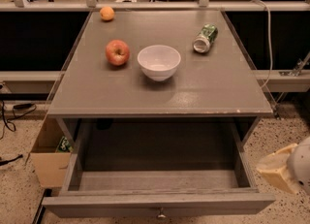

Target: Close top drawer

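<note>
Nearest the camera, the top drawer (160, 202) stands pulled far out from under the bench's front edge. Its flat grey front runs along the bottom of the view, with the small round knob (161, 213) just showing at its centre. The gripper (280, 172) hangs off the drawer's front right corner, beside it and not touching, lower than the bench top. Only a pale wedge and a rounded white housing show, so I cannot tell whether it is open or closed.

The closing push looks not yet begun. To do it well, the gripper should come round to face the drawer front and press close to the knob. A centred push should run the drawer in straight, while a shove at the right corner would likely skew it in its runners. The push should be level, aimed at the bench's back edge, steady, and should end when the front sits flush under the front edge.

The drawer floor looks bare, with nothing proud of its walls to jam. Below the bench's left edge sits a cardboard box (48, 162), apart from the drawer's path.

On the bench top a white bowl (159, 62) stands near the middle with a red apple (117, 52) to its left. A green can (205, 38) lies on its side toward the right edge, and an orange (107, 13) sits near the back left corner. A slam might set the can rolling.
</note>
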`<state>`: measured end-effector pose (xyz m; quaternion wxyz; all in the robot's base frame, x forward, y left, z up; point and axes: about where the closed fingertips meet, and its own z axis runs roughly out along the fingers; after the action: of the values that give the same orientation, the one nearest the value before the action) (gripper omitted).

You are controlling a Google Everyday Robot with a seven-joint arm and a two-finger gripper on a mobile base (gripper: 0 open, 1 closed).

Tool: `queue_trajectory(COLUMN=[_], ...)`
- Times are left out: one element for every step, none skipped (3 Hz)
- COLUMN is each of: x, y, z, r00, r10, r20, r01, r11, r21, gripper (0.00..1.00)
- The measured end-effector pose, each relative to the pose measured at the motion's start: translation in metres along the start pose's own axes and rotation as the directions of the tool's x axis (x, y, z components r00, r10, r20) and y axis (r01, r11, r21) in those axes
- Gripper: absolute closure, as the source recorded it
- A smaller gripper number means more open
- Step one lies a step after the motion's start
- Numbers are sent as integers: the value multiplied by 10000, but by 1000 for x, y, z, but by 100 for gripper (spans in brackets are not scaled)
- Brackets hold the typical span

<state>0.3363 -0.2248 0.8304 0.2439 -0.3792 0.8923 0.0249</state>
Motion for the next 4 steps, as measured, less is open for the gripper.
queue_trajectory(x=[23, 41, 43, 56], y=[26, 61, 63, 75], z=[15, 35, 40, 55], r00=[9957, 9839, 9840, 9809], r10=[809, 1626, 1644, 1874], r20=[458, 743, 686, 529], r01=[-784, -1497, -1515, -1736], r11=[9955, 9767, 9750, 9647], r21=[-539, -1538, -1625, -1982], gripper=[100, 100, 100, 100])
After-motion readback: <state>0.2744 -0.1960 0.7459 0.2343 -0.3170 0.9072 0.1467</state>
